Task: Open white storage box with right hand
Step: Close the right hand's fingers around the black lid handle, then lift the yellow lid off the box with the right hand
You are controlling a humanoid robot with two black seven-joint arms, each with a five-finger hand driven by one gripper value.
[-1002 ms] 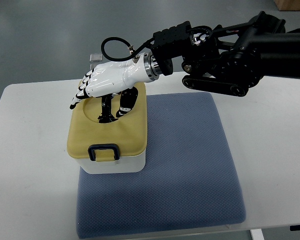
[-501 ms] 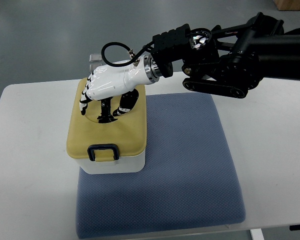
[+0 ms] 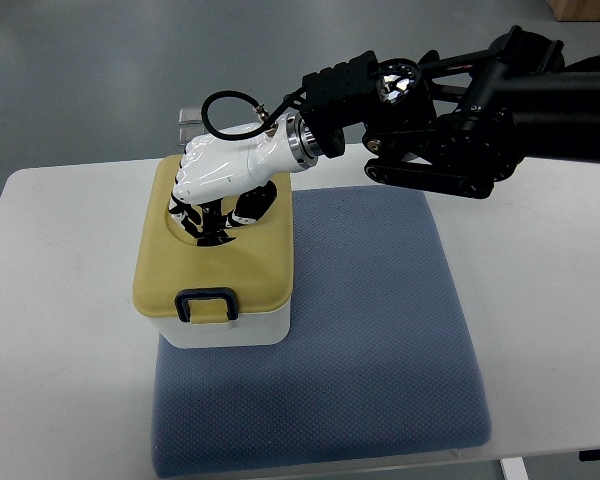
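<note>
Yellow lid (image 3: 216, 262) caps the white storage box (image 3: 225, 328) on the blue mat (image 3: 360, 330); our right hand (image 3: 220, 172) curls its fingers into the lid's recess. We should hook firmly under the handle there, then lift straight up.

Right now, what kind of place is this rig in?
Probably a lab or test bench, not a home: a plain white table on bare grey floor, one blue mat with a single box, and the robot hand on its lid.
</note>
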